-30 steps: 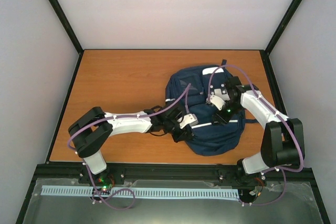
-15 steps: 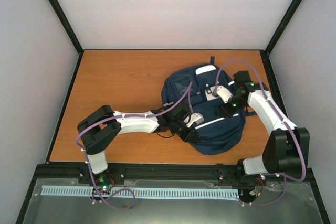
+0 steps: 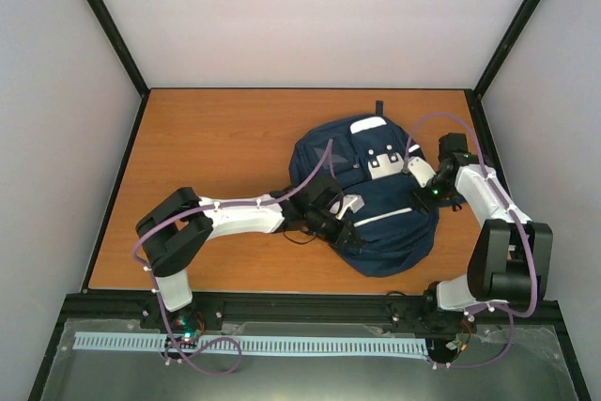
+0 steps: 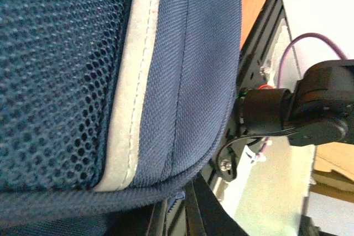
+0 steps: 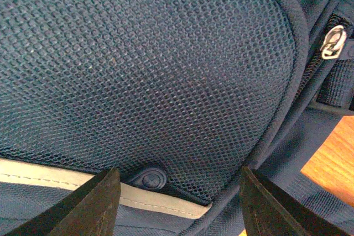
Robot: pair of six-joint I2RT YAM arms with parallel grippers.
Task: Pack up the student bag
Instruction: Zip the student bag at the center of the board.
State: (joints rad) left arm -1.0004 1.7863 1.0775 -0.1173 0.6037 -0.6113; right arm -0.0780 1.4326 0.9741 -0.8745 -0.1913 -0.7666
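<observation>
The student bag (image 3: 385, 232), navy with a thin white stripe and white patches (image 3: 383, 164), lies flat at the table's right centre. My left gripper (image 3: 346, 230) is at the bag's near-left edge. In the left wrist view its dark fingers (image 4: 207, 216) stand close together under the bag's piped seam (image 4: 166, 183), pinching the edge. My right gripper (image 3: 413, 164) is at the bag's right side. In the right wrist view it (image 5: 180, 203) is open, with its fingers wide apart over the mesh side pocket (image 5: 144, 64), and it holds nothing.
Bare orange table (image 3: 216, 147) lies left of and behind the bag. Black frame posts stand at the table's edges, with white walls around. A zipper pull (image 5: 333, 42) shows beside the mesh pocket. The right arm's base (image 4: 298, 109) stands close past the bag's near edge.
My right gripper has moved from the bag's middle to its right side, uncovering the white patches. My left arm has pushed a little to the right, and the bag shifted slightly.
</observation>
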